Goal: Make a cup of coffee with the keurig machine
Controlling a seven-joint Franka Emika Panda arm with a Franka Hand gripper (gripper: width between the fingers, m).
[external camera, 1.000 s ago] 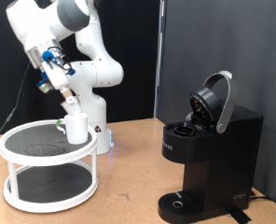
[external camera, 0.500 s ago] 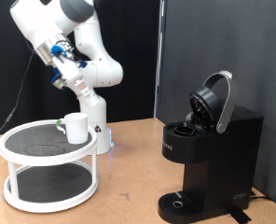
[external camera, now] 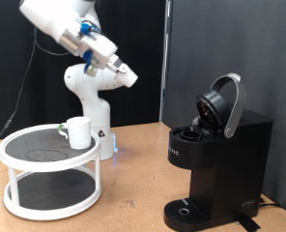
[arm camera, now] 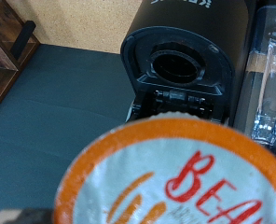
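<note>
The white cup stands on the top tier of a round white rack at the exterior view's left. The black keurig machine sits at the right with its lid raised. My gripper is high in the air between the rack and the machine, and it holds a coffee pod. In the wrist view the pod's foil top with an orange rim fills the foreground, and the machine's open pod chamber lies beyond it.
The arm's white base stands behind the rack. A dark curtain hangs behind the machine. The wooden tabletop runs between rack and machine. A clear water tank shows beside the machine in the wrist view.
My gripper has risen from just above the cup on the rack and swung to the exterior view's right, towards the machine. Cup and machine have not moved.
</note>
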